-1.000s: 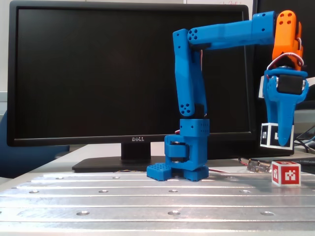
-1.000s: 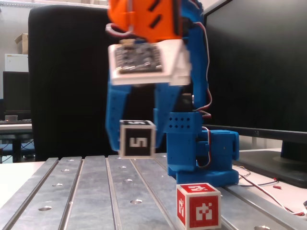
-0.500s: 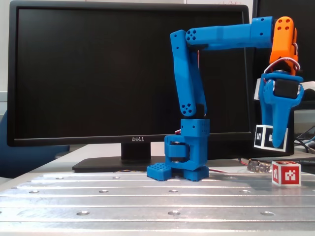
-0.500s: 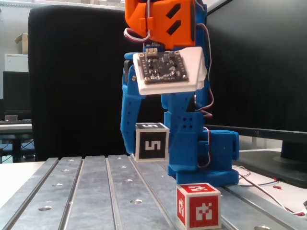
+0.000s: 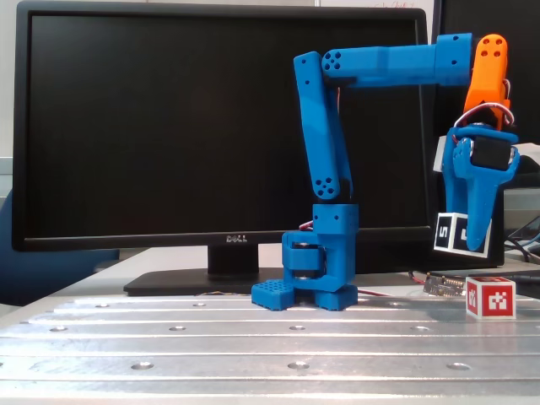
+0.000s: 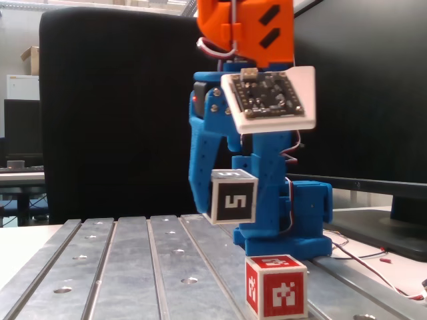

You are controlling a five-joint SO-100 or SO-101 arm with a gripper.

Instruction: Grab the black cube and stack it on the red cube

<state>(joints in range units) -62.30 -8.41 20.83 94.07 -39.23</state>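
The black cube [image 5: 451, 232] has white-edged black faces with a white "5". It hangs in the air, held between the blue fingers of my gripper [image 5: 469, 234]. In a fixed view it shows clearly [image 6: 233, 197] with the gripper [image 6: 227, 200] shut on it. The red cube [image 5: 490, 298] with white square markers rests on the metal table, below and slightly right of the black cube. In a fixed view the red cube [image 6: 277, 287] sits in front, below and to the right of the held cube, with a clear gap between them.
A large black Dell monitor [image 5: 169, 126] stands behind the arm's blue base [image 5: 316, 278]. The table [image 5: 211, 346] is ribbed aluminium with screw holes. Loose wires [image 6: 373, 257] lie on the right near a circuit board [image 5: 443, 285].
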